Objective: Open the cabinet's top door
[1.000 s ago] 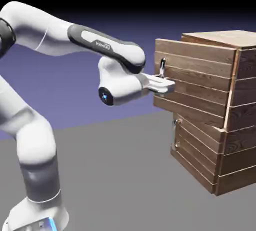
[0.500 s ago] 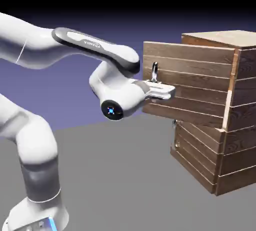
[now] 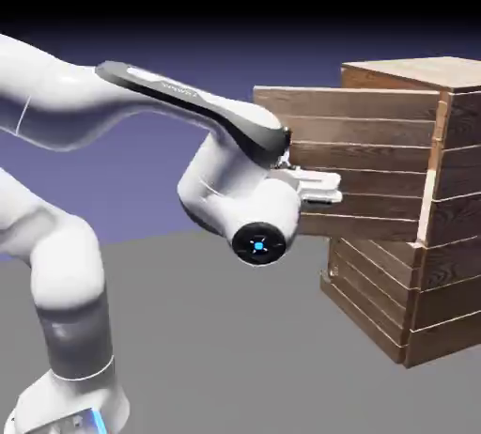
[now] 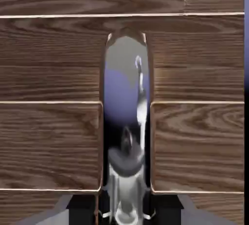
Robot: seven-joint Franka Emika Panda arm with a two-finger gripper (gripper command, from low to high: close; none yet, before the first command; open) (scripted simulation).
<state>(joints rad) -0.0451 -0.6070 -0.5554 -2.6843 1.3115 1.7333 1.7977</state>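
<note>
The cabinet (image 3: 427, 263), a boxy body of brown horizontal planks, stands upright. Its top door (image 3: 357, 174) is swung well out from the cabinet's front, its metal bar handle (image 4: 127, 117) vertical against the planks.

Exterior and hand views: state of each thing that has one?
top door: swung partly open, its free edge out from the cabinet
lower panel: shut
handle: gripped between the end effector's fingers
end effector: shut on the handle
</note>
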